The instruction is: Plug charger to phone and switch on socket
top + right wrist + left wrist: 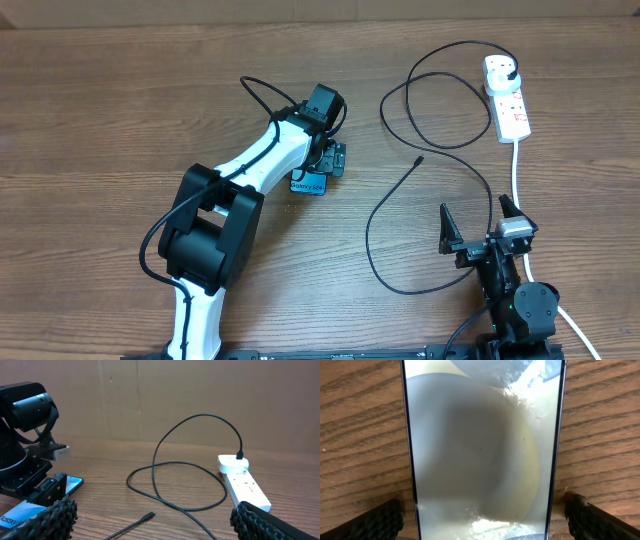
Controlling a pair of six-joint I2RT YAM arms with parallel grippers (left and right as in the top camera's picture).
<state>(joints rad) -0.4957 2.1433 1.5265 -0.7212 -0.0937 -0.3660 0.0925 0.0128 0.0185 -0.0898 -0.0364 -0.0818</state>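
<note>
The phone (308, 185) lies flat on the table, its screen (480, 450) filling the left wrist view. My left gripper (330, 160) hangs over it, open, with one finger (382, 520) on each side of the phone and a small gap at both edges. The charger cable (400, 100) loops across the table. Its small connector (418, 159) lies free on the wood, and its black plug (512, 72) sits in the white socket (507, 98). My right gripper (480, 225) is open and empty near the front edge. The connector (150, 516) lies just ahead of it.
A thick white cord (517, 170) runs from the socket toward the front edge, passing close by the right arm. The cable's lower loop (375, 250) lies between the two arms. A brown wall (175, 395) rises behind the table.
</note>
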